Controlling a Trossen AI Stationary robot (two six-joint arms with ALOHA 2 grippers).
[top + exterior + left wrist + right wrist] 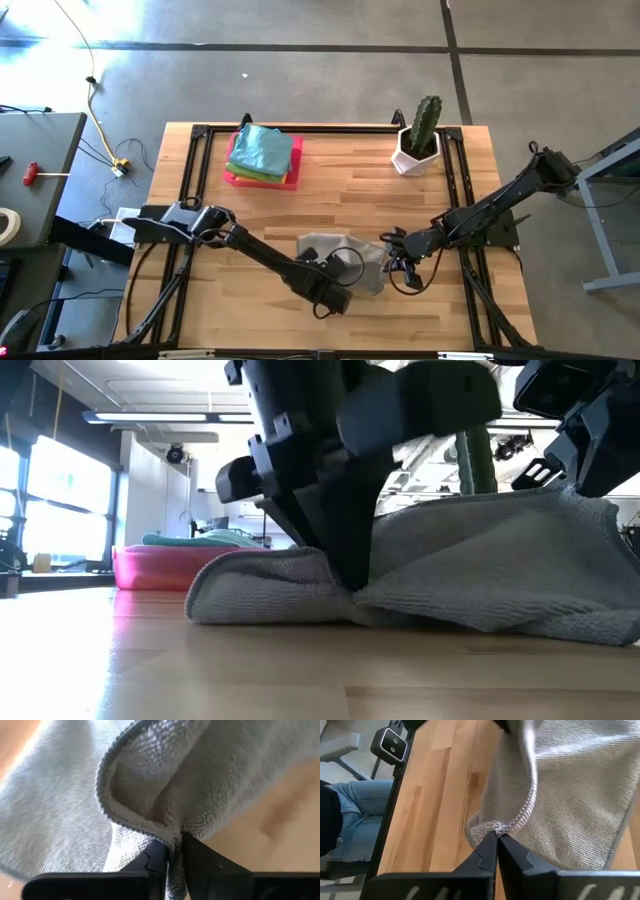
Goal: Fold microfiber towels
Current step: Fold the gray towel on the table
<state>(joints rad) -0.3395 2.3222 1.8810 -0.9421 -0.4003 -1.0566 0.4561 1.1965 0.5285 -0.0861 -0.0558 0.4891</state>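
Grippers, left (345, 283) and right (393, 252), pinch grey towel (352, 262); no readable writing.

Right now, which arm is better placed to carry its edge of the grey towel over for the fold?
Probably the right. The left gripper pinches an edge of the grey towel low at the table's front. The right gripper pinches a corner at the towel's right end, already raised in the low view.
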